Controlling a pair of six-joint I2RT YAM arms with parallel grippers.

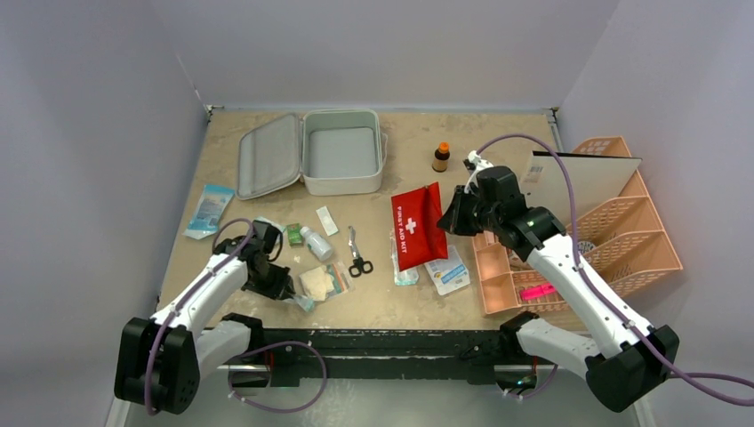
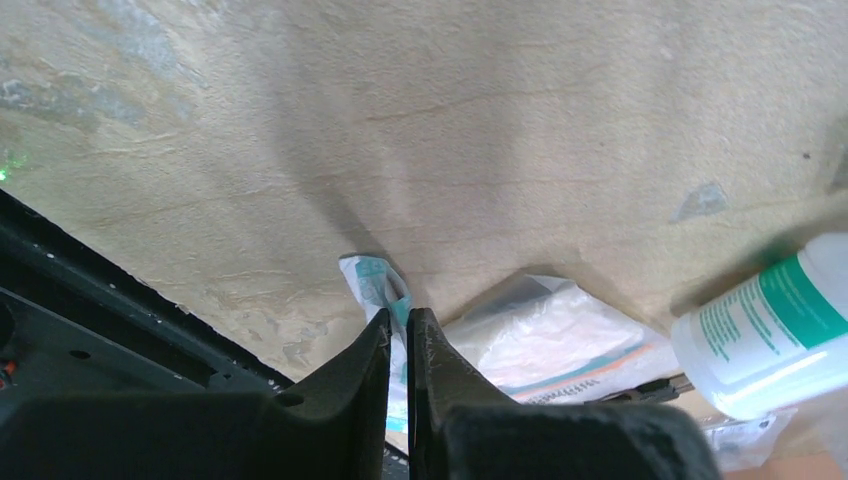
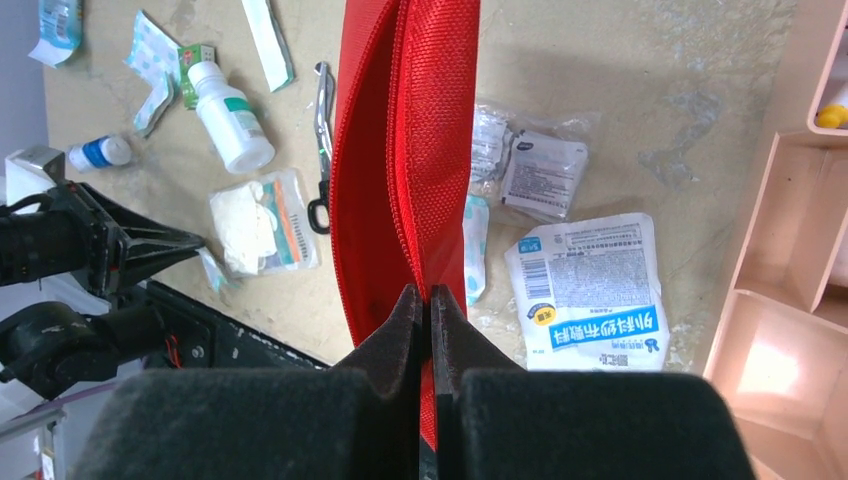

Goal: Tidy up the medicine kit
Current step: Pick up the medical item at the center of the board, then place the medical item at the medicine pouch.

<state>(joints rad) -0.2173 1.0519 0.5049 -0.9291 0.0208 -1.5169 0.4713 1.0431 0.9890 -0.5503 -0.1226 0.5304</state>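
Two claws are gripping: the left claw (image 2: 398,322) is pinching a thin packet (image 2: 372,285) by the table's (image 1: 409,302) near edge, the right claw (image 3: 421,295) is clamping the red pouch (image 3: 400,130); the medicine kit (image 1: 342,151) is lying open far-centre, probably favouring slow, level lifts

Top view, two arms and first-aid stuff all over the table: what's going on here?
Both arms are handling supplies. The right claw is shut on one edge of the red first-aid pouch, with that edge raised. The left claw pinches a small teal-and-white sachet at the near edge of the table. The medicine kit sits open at the back with nothing in it yet. The white bottle, scissors and other packets lie loose on the table.
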